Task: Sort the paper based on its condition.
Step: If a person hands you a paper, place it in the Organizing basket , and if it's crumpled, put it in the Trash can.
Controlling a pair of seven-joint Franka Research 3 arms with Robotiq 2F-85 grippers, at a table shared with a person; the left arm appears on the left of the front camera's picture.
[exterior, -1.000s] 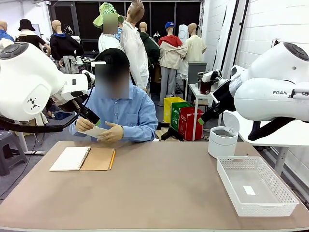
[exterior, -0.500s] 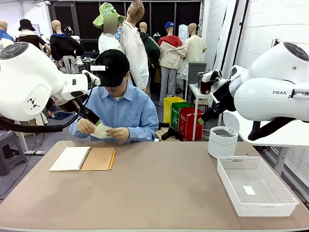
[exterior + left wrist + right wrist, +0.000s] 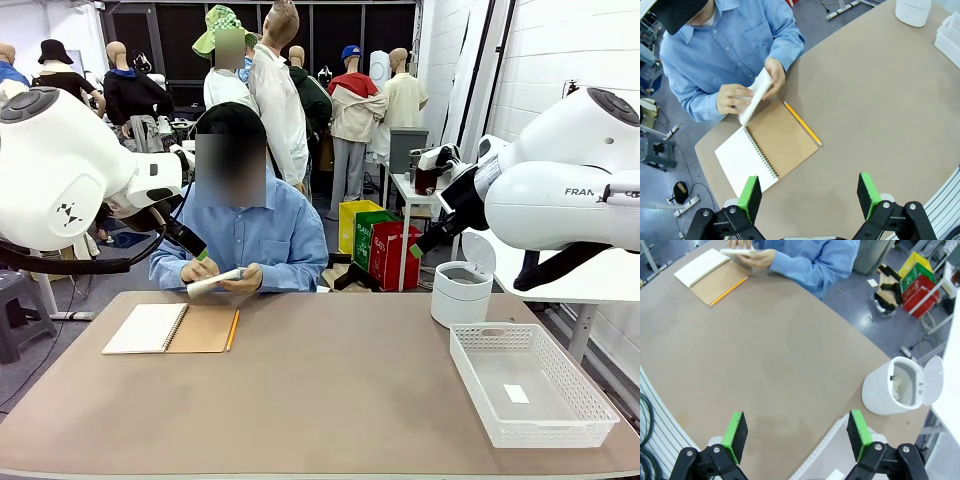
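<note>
Front: thin white paper (image 3: 215, 281), bent into loose roll, clasped in both person's hands (image 3: 243, 281) above far edge of matte tan table (image 3: 330, 400), just beyond spiral notebook (image 3: 170, 328). White mesh basket (image 3: 530, 385) at right.

Left wrist: left gripper (image 3: 810, 195) spread wide, green pads bare, gripping nothing. Slim yellow pencil (image 3: 802, 123) just beside brown cardboard cover.

Right wrist: right gripper (image 3: 797, 435) likewise spread, empty. Round white bin (image 3: 885, 390), lid up.

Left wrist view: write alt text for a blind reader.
A person in a blue shirt holds the paper at the table edge, beside an open spiral notebook and a yellow pencil. The left gripper, open, rises from the bottom edge.
</note>
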